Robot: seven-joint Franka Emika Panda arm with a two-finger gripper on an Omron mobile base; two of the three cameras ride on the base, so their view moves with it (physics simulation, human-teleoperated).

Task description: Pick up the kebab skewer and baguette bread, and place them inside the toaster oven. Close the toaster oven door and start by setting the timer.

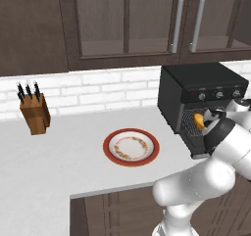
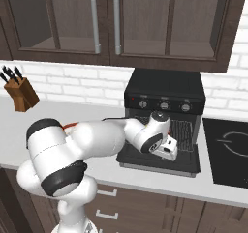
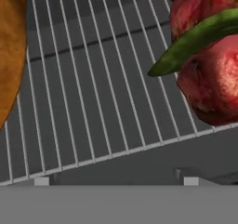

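Note:
The black toaster oven (image 2: 164,89) stands with its door (image 2: 160,165) dropped flat, and the wire rack (image 3: 93,102) fills the hand view. The golden baguette bread (image 3: 9,56) lies on the rack at the left edge; it also peeks orange from the oven mouth (image 1: 198,120). Red kebab skewer (image 3: 209,79) chunks with a green piece lie on the rack at the upper right. My gripper (image 3: 116,181) hovers at the rack's front edge, open, its fingertips (image 3: 42,181) wide apart with nothing between them. The hand (image 2: 168,149) hangs over the lowered door.
A red-rimmed plate (image 1: 131,147) sits bare on the white counter left of the oven. A knife block (image 1: 34,113) stands by the back wall. A black cooktop (image 2: 227,150) lies right of the oven. Grey knobs (image 2: 164,105) line the oven front.

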